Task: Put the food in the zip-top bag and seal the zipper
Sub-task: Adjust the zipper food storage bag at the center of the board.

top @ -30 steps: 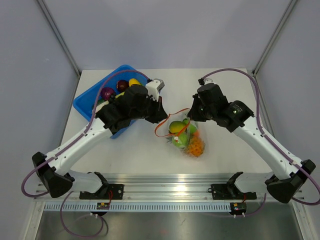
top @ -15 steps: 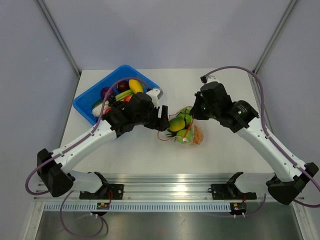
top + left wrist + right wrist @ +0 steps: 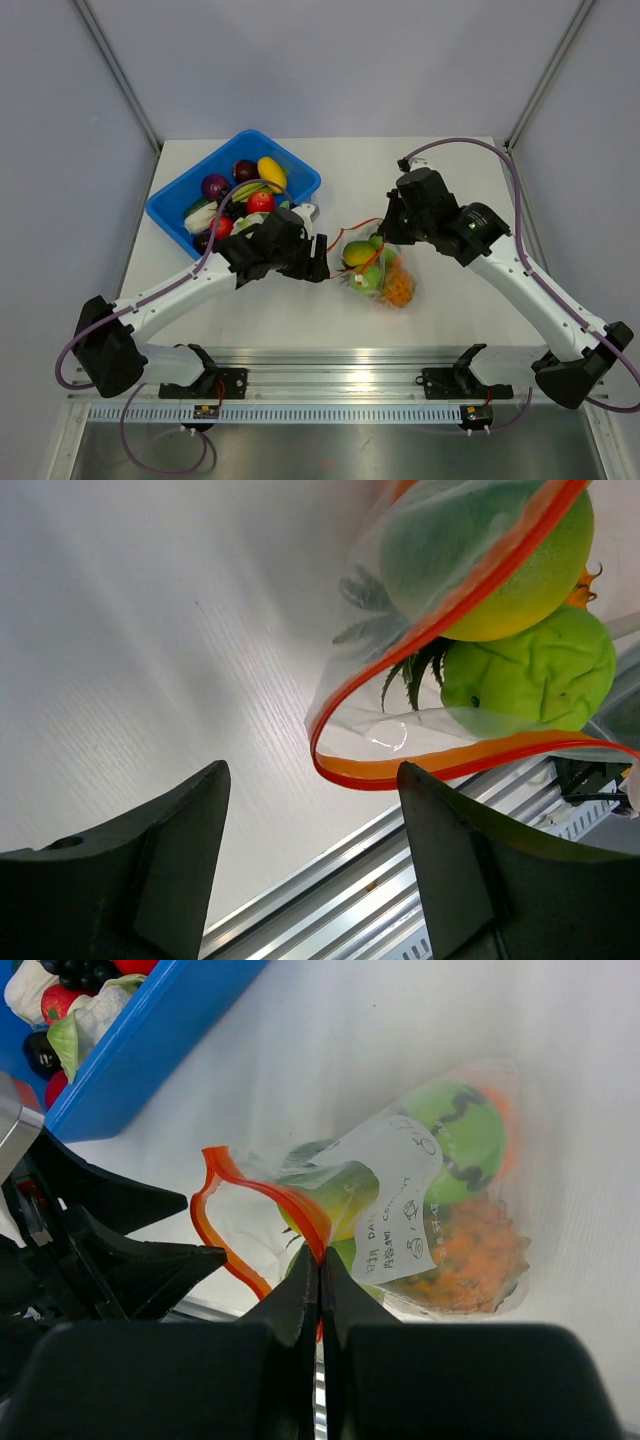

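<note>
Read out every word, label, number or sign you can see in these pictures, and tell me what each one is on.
White label on the clear crinkly plastic zip-top bag: rows of dark print, tilted and creased; only fragments like "DA" and "CO" show, and the rest is too blurred to read.
Blue rectangular plastic bin: no text visible.
Elsewhere: nothing readable in any view.

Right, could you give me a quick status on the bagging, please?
Left gripper open, empty, facing the zip-top bag mouth. Right gripper shut on the zipper. Bag unsealed, food inside. More food in the blue bin.
</note>
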`<state>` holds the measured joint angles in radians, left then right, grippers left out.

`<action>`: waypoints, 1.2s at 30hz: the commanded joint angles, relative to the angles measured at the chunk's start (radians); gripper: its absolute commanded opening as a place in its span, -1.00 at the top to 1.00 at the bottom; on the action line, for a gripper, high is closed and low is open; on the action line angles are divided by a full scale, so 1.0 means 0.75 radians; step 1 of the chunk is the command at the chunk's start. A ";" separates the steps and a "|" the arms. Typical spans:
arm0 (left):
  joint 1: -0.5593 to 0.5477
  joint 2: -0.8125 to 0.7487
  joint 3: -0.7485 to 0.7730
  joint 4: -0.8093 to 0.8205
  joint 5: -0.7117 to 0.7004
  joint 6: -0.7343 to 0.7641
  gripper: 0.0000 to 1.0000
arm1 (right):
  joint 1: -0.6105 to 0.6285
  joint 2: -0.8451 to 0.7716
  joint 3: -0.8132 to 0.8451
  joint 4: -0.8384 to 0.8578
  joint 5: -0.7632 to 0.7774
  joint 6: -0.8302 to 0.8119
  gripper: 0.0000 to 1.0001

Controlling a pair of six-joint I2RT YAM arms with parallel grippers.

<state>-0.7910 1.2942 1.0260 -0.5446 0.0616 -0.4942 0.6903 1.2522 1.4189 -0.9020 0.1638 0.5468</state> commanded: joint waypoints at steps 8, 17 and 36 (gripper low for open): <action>0.003 0.060 0.010 0.219 0.071 -0.051 0.07 | 0.008 -0.033 -0.004 0.092 -0.002 0.024 1.00; 0.003 0.031 0.235 0.145 0.202 -0.006 1.00 | 0.004 -0.046 -0.108 0.080 0.115 0.001 1.00; 0.005 0.184 0.555 -0.009 0.277 0.070 1.00 | 0.006 -0.060 0.011 0.008 0.139 -0.046 1.00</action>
<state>-0.7902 1.4113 1.4578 -0.5945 0.2546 -0.4526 0.6903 1.1915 1.4467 -0.9066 0.2653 0.5297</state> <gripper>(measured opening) 0.005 0.011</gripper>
